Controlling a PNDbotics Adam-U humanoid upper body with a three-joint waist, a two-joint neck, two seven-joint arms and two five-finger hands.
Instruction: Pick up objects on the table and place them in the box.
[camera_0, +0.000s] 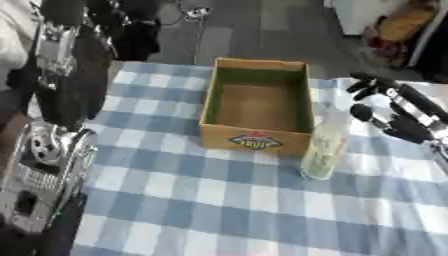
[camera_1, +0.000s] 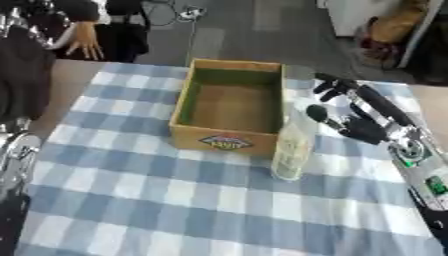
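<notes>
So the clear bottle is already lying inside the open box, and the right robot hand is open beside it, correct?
Not quite. The bottle stands upright on the checked cloth, outside the box, by its front right corner. The left eye view shows it. The right robot hand is open beside it.

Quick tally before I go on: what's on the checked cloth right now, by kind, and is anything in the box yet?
Clear bottles: 1, the bottle standing upright just outside the box's front right corner
Cardboard boxes: 1, the box, open, nothing seen inside
Total: 2 things on the cloth
The right hand is open beside the bottle, not holding it.
</notes>
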